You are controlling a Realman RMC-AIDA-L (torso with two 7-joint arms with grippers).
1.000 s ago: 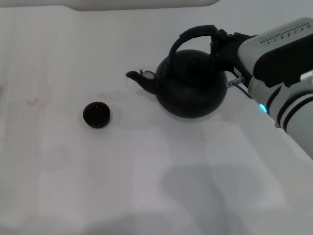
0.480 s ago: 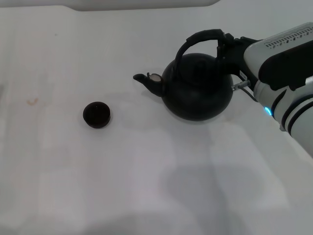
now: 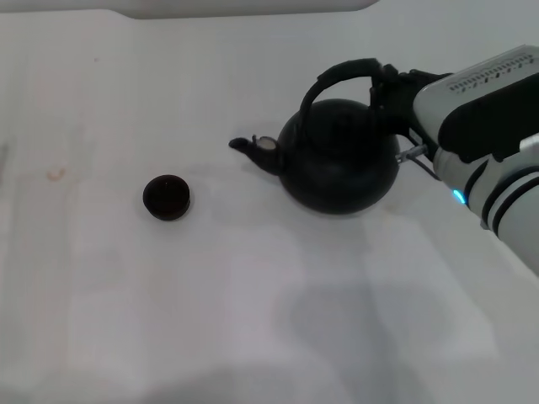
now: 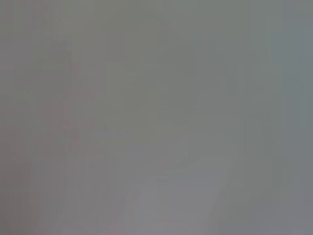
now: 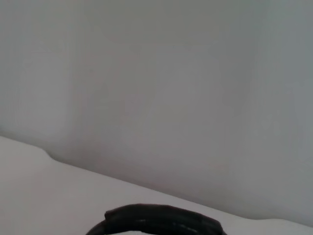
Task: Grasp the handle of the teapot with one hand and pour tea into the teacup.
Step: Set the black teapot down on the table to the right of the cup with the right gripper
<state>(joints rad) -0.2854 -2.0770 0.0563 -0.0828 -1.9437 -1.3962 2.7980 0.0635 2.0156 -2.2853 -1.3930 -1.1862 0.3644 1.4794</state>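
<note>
The right claw (image 3: 389, 84) comes in from the right side and is clamped on the thick black arched handle (image 3: 341, 74) at its right end. The arm behind it is white and black with a small blue light.

The handle belongs to the big round black teapot (image 3: 341, 156). The teapot sits on the right half of the white tabletop (image 3: 253, 295) in the head view. Its short spout (image 3: 253, 148) sticks out to the left, toward the cup, and has a little silvery cap on it. The pot looks tipped a bit, with the handle leaning over to the right. The arch of the handle runs left to right, in line with the spout.

The tiny round dark teacup (image 3: 167, 197) stands well apart from the teapot, to the left of the spout and a bit nearer the robot. It stands upright with its open top up. I cannot tell if anything is in it.

The tabletop is plain and white with a small faint brownish mark (image 3: 56, 174) near the left edge. The right wrist view shows only the top of the handle and a pale wall. The left wrist view shows only grey, and the left claw is not seen.
</note>
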